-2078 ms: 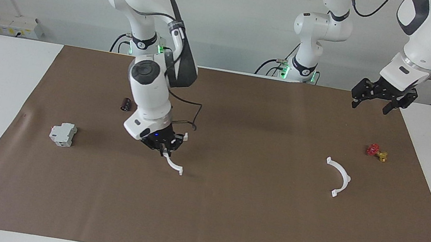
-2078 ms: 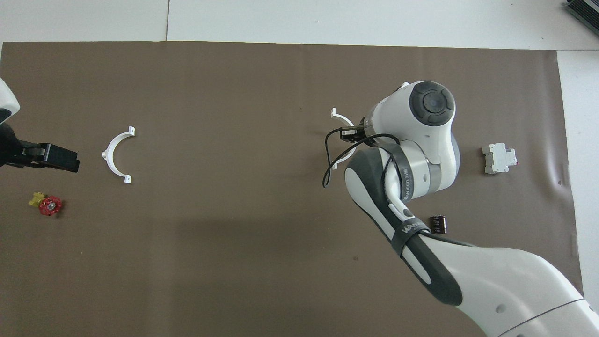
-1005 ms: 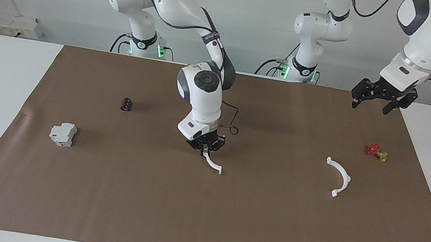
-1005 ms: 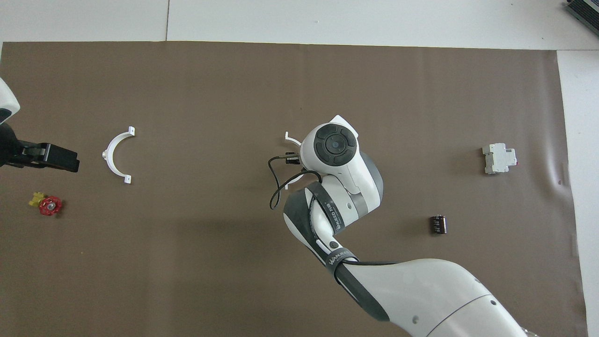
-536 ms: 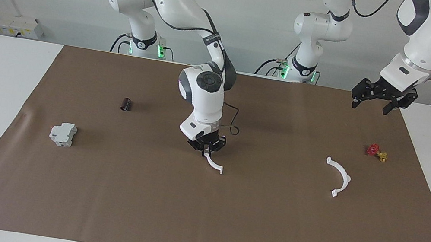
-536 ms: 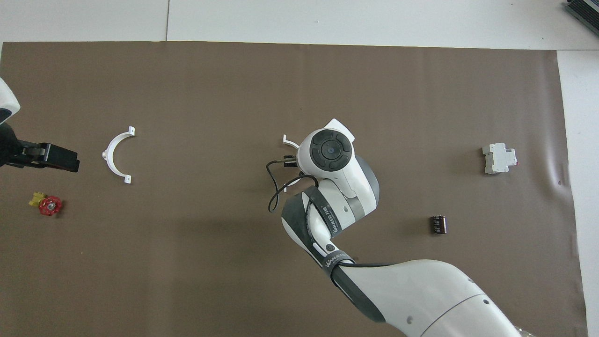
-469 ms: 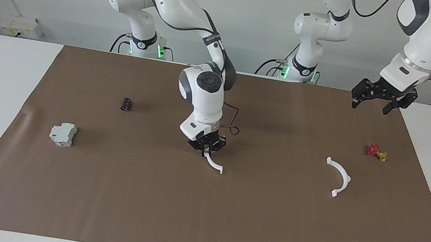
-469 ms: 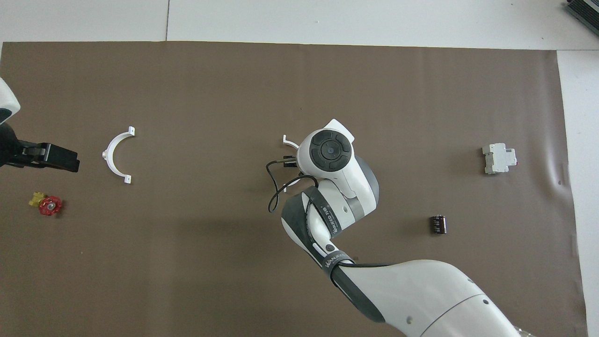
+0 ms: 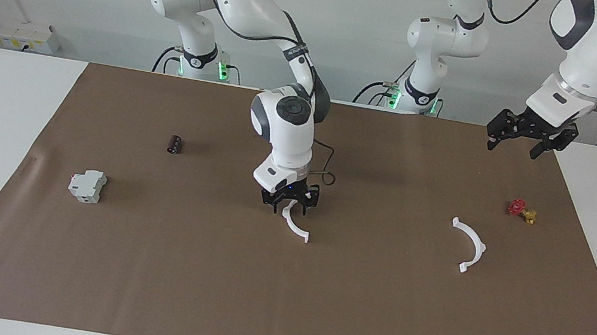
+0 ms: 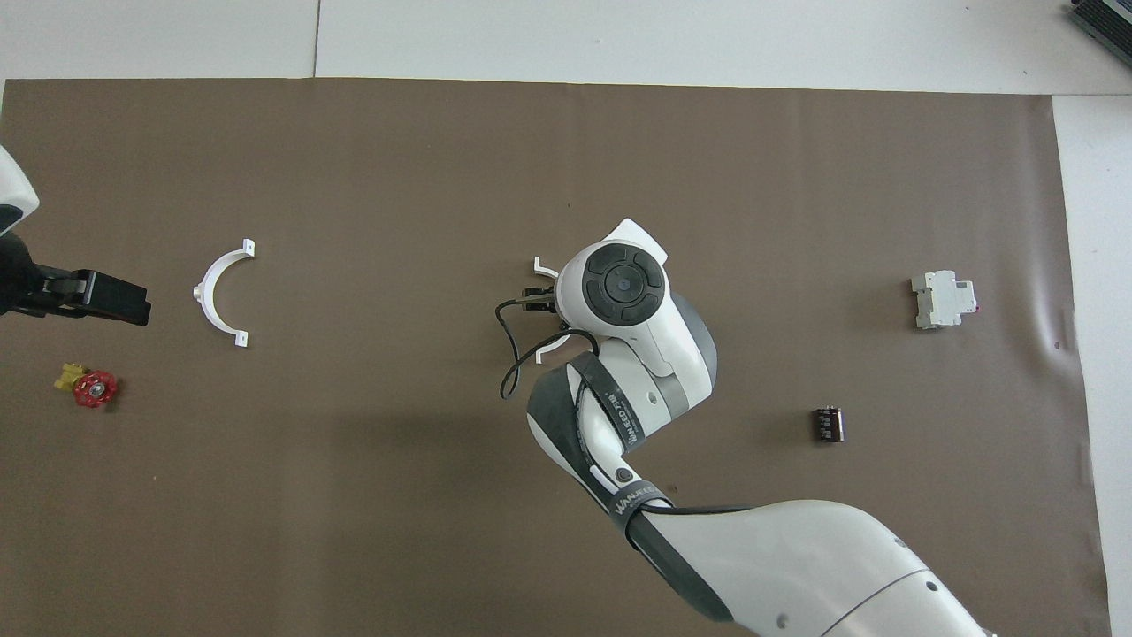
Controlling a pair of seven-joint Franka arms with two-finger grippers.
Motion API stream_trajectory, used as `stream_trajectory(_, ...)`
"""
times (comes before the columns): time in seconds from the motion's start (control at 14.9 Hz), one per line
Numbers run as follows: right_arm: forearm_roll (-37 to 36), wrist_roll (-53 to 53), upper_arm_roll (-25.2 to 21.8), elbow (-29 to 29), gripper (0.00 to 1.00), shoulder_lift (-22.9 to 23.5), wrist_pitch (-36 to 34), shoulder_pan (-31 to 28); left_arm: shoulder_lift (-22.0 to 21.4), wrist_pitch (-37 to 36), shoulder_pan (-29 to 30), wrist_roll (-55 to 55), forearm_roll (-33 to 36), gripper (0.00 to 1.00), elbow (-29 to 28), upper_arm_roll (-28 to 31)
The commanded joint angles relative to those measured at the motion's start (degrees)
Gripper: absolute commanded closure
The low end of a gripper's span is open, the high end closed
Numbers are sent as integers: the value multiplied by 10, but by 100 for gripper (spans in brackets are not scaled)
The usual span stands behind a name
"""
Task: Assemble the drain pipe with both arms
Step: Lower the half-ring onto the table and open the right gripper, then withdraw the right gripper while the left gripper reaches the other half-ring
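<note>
Drain pipe halves lie well apart on the bench: one (image 9: 294, 226) mid-bench under the right claw (image 9: 289, 202), whose fingers stand apart astride it, released for joining; the other (image 9: 469, 244) near the waiting, spread left claw (image 9: 522, 143).

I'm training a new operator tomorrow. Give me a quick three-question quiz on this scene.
1. True or false: the right hand is shut on the middle half-ring.
2. The left hand is: A, open in the air over a corner of the brown mat; B, gripping a half-ring; C, resting on the table.
3. Fill in: the small thing beside the second half-ring is a red ___.

Key: 1 false, it is open around it; 2 A; 3 valve.
</note>
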Motion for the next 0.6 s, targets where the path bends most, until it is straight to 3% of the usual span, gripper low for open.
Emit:
stream_trajectory(0.0, -8, 11, -3, -8, 0, -54, -33, -27, 6, 3, 7, -2, -6, 0, 5, -3)
stream_trajectory(0.54, -9, -74, -3, -8, 0, -145, -115, -160, 43, 81, 35, 5, -3, 0, -28, -1)
